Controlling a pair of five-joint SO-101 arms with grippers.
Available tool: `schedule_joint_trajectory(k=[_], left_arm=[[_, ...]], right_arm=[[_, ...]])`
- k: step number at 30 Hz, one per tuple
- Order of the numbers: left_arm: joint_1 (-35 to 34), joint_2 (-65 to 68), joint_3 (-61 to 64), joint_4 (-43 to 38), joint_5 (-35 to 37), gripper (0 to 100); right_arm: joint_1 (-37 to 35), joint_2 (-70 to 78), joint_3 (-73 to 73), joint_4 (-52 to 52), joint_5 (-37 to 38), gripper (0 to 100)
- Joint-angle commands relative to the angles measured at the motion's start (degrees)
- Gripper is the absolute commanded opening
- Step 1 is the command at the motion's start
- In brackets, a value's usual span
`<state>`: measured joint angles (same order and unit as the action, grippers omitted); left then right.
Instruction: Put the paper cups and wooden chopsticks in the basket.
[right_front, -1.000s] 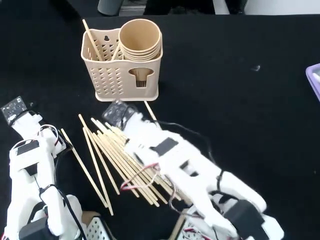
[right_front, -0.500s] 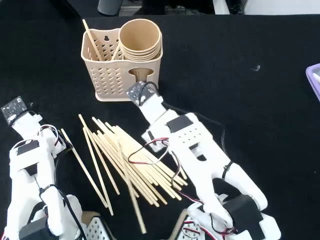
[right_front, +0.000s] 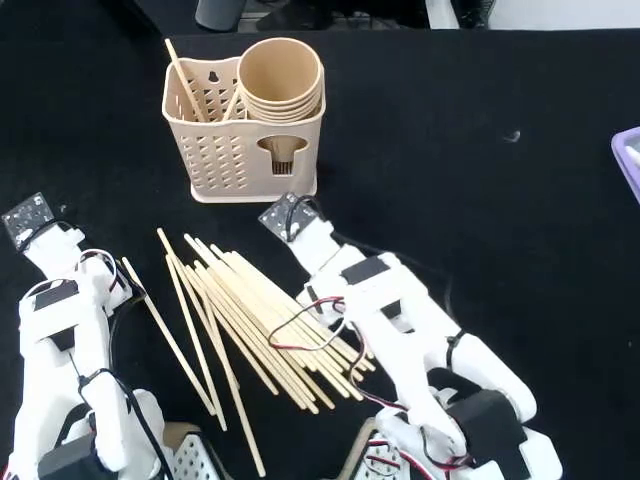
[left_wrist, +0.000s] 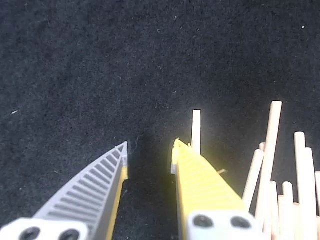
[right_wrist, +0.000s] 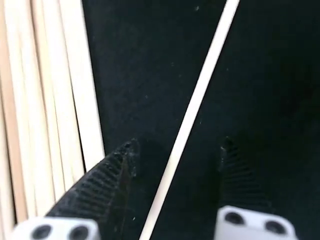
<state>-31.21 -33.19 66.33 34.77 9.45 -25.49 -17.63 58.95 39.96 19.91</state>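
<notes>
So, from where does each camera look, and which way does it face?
High view: fixed above the table, looking down at the basket, cups and chopstick pile; the left arm and right arm show.
Left wrist view: on the left arm, looking past the open left gripper down at the table.
Right wrist view: on the right arm, looking down past the open right gripper, a single chopstick lying between its jaws.
Shared: all three show the chopstick pile.

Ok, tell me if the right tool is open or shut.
Open: the right tool stands spread apart, with one chopstick lying in the gap.
</notes>
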Motion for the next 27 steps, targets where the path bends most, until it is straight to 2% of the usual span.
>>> schedule_joint_trajectory(k=[1, 5, 12, 20, 27], left_arm=[[0.5, -1.3, -0.7, -1.1, -0.2, 15], [0.5, -1.3, -0.7, -1.1, -0.2, 15], [0.4, -1.3, -0.7, -1.1, -0.2, 15], [0.5, -1.3, -0.7, -1.1, -0.2, 15], [0.7, -1.2, -0.7, -1.1, -0.2, 15]], right_arm=[[0.9, 0.7, -0.1, -0.7, 1.1, 25.3], [0.9, 3.6, -2.1, 2.6, 2.6, 23.0], [1.0, 10.8, -8.6, 6.7, 2.5, 1.2], [0.4, -2.9, -5.9, 10.4, 2.5, 1.1], [-7.0, -12.6, 1.7, 10.7, 2.3, 1.5]])
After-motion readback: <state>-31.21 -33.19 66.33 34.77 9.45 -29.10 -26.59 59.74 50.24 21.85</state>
